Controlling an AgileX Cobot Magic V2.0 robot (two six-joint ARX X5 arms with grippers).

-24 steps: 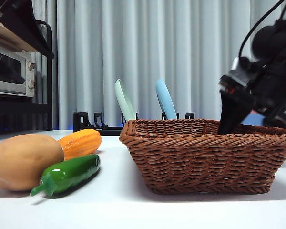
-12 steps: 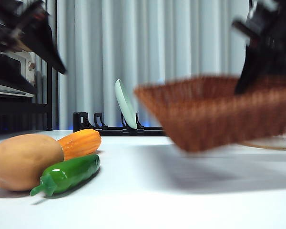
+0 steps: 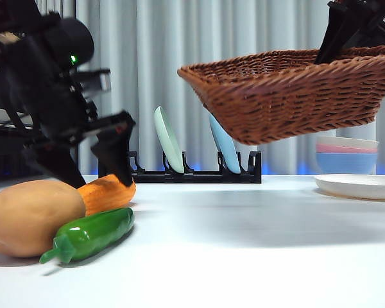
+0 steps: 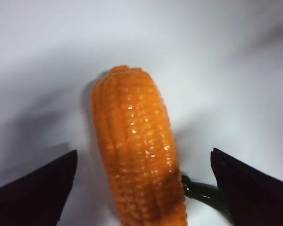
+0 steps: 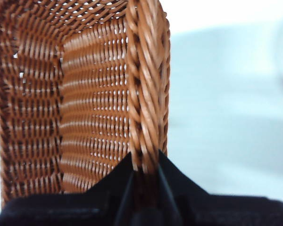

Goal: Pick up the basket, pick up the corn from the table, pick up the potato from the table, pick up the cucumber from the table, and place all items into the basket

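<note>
Three veg lay grouped at front-view left on the table: potato nearest the edge, cucumber just beside it and touching, corn behind both, touching the potato. Left gripper came in from the upper left, big and dark, jaws spread wide and straddling the corn, tips down near the table, nothing held. Left wrist view: corn lay lengthwise in the gap between the jaws, clear of both, with the cucumber's end poking out beside it near one jaw. Behind, mid-frame: black rack with two upright plates, pale green and light blue. Further right: basket held up off the table, tilted, near corner dipping toward the left, well apart from the veg. Right gripper at top right, clamped on the basket's far rim. Right wrist view confirmed: jaws pinched tight on the braided rim, basket empty inside as far as seen. Below the basket at far right: white plate on the table, stacked bowls behind it.
</note>
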